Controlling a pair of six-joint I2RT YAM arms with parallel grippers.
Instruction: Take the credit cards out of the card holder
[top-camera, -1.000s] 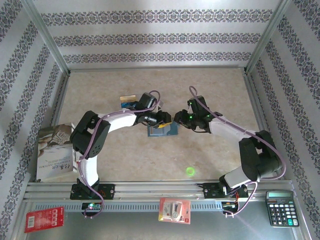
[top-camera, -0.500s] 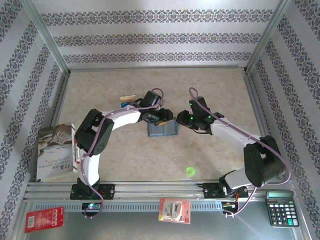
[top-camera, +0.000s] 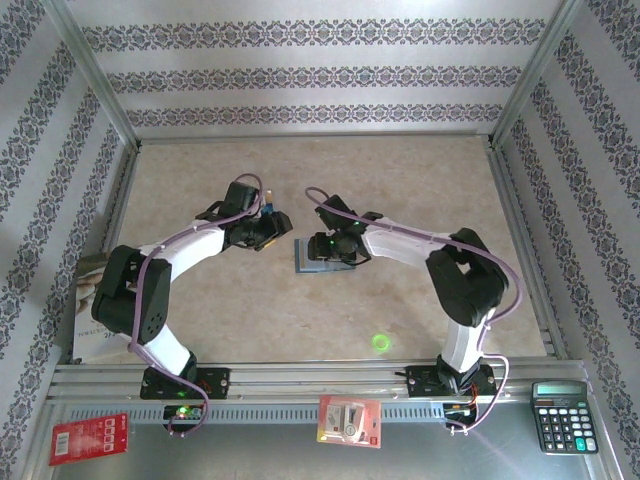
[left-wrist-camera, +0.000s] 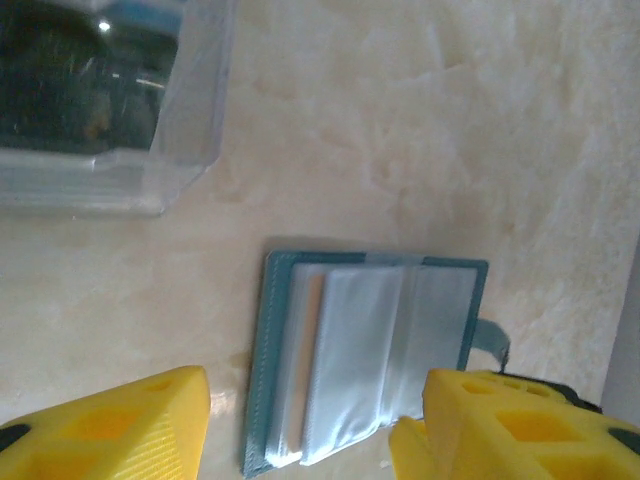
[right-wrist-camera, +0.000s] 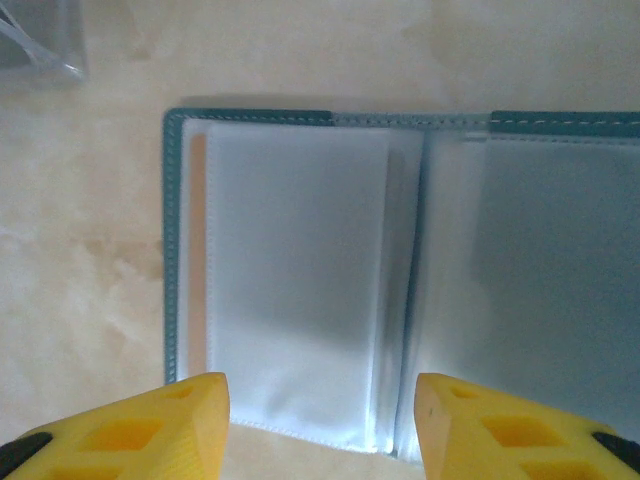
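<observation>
The slate-blue card holder (top-camera: 315, 266) lies open and flat on the beige table, its clear sleeves up. A tan-orange credit card (right-wrist-camera: 197, 250) shows as a strip inside the left panel's sleeve. My right gripper (top-camera: 322, 248) hovers open just above the holder (right-wrist-camera: 300, 270), and its yellow fingers (right-wrist-camera: 130, 430) have nothing between them. My left gripper (top-camera: 272, 228) is open a little to the holder's left, looking at the holder (left-wrist-camera: 370, 360) and its side tab (left-wrist-camera: 490, 340). A clear plastic box with dark contents stands on the table beside the left gripper.
A booklet (top-camera: 100, 300) lies at the table's left edge. On the near metal ledge are a red packet (top-camera: 88, 438), a red-and-white packet (top-camera: 348, 420) and a black calculator (top-camera: 565, 415). A green light spot (top-camera: 380, 342) marks the table in front. Patterned walls close three sides.
My left gripper has pulled back to the left, off the holder. My right gripper has moved left and now sits over the open holder.
</observation>
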